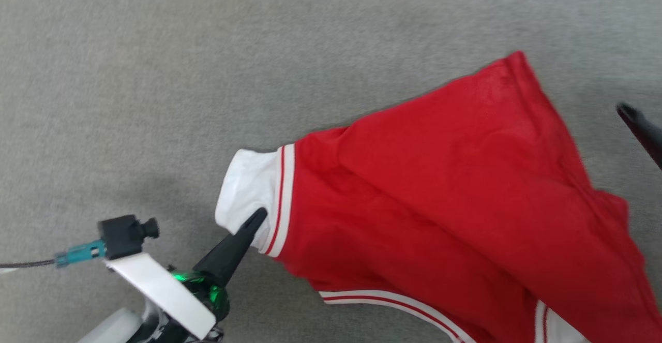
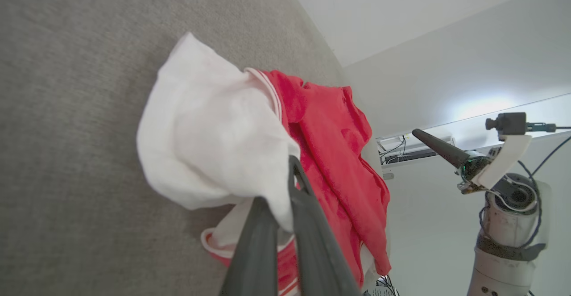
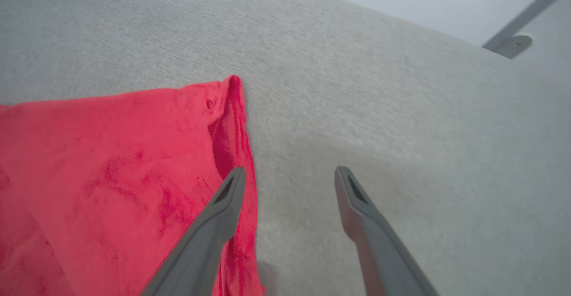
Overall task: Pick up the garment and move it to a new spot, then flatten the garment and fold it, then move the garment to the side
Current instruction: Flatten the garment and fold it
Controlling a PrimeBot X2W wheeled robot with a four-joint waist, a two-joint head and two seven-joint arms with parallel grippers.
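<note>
The red garment [image 1: 439,188] lies spread across the grey fabric surface [image 1: 155,74], running from the centre to the lower right. Its white end panel [image 1: 248,193], edged with a white-and-red striped band, is pinched by my left gripper [image 1: 257,219], which is shut on it. In the left wrist view the white panel [image 2: 209,131] bunches over the closed fingertips of that gripper [image 2: 285,184], with red cloth hanging behind. My right gripper [image 3: 290,174] is open beside the garment's far red corner [image 3: 229,86]; its left finger overlaps the red edge, and nothing sits between the fingers. One dark finger of it [image 1: 641,128] shows at the right edge.
The grey surface [image 3: 401,108] stretches wide to the left and far side. A pale wall and a metal bracket [image 3: 513,46] lie beyond its edge. Cables and equipment [image 2: 401,148] sit by the wall behind my right arm [image 2: 504,206].
</note>
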